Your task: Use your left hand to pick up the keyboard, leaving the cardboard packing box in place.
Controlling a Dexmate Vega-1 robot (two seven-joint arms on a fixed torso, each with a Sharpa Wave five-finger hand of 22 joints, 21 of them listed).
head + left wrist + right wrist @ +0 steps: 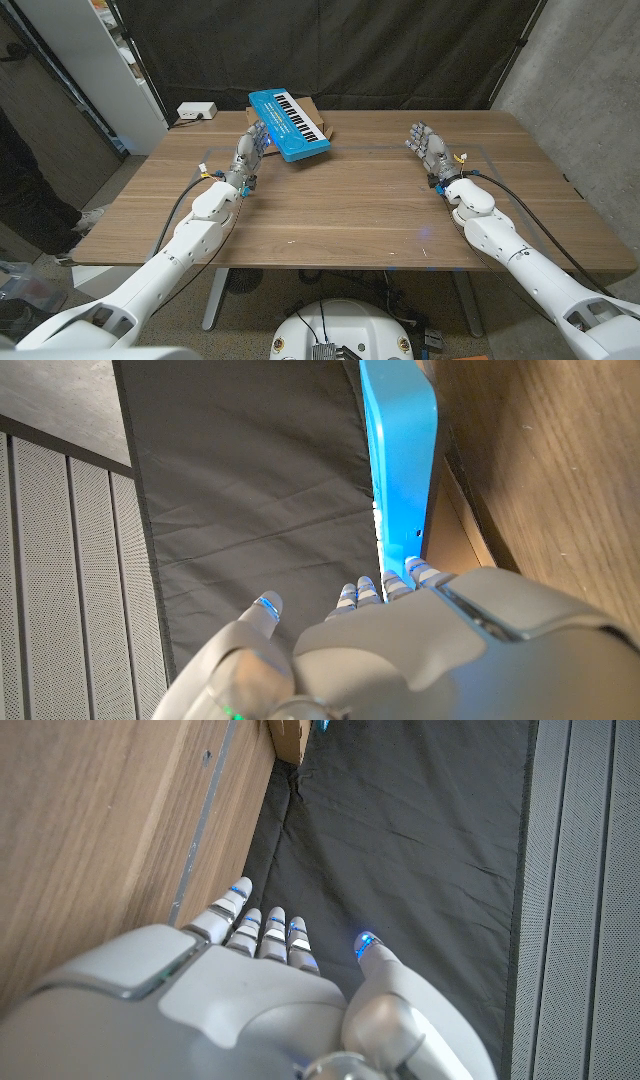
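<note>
Head view: left hand [250,150] props up keyboard [290,124] by near end, tilted up off cardboard box [318,117] at table [340,215] far edge; box stays put. Right hand [428,148] idle, fingers apart.
L wrist: fingers [408,572] on keyboard edge.
R wrist: hand empty.

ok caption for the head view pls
Left hand at the blue keyboard atop its cardboard box; right hand open above the table.

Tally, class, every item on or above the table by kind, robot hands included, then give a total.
Keyboard: 1
Cardboard box: 1
White device at the table's far left corner: 1
Robot hands: 2, left hand and right hand
Total: 5
</note>
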